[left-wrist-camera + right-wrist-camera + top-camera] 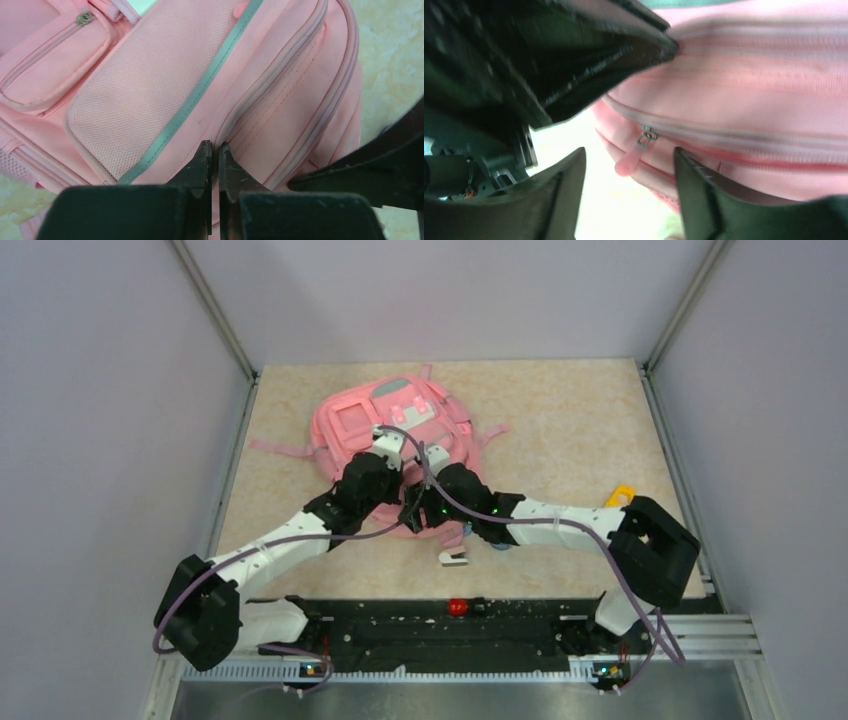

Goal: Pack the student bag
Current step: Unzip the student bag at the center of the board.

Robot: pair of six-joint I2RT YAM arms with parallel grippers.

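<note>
- Zip pull (626, 162): hung right in front of the right gripper (630, 152), in the gap between its two fingers, not touched on either side.
- Right gripper: stood about half open, held nothing.
- Zip line (749, 140): ran sideways across the right wrist view, with the pink tab pointed down and toward the gripper, so a plain squeeze looked enough to catch it.
- Left gripper (214, 148): closed tight, tips pressed on the pink cloth right beside the zip line. Looked to nip a thin fold, but could not tell for sure.
- Nearer arm: the right one for the tab. The left one sat just above it on the bag.
- Student bag (400, 415): lay flat in the middle of the table (580, 420), front side up, with both arms reaching over its near end.
- Bag's pockets: main zip looked partly open, but the small front pocket (45, 65) was zipped. Inside hidden, so could not tell what was in it.
- Small yellow thing (621, 496): lay on the table by the right arm, well apart from the bag, not packed yet.
</note>
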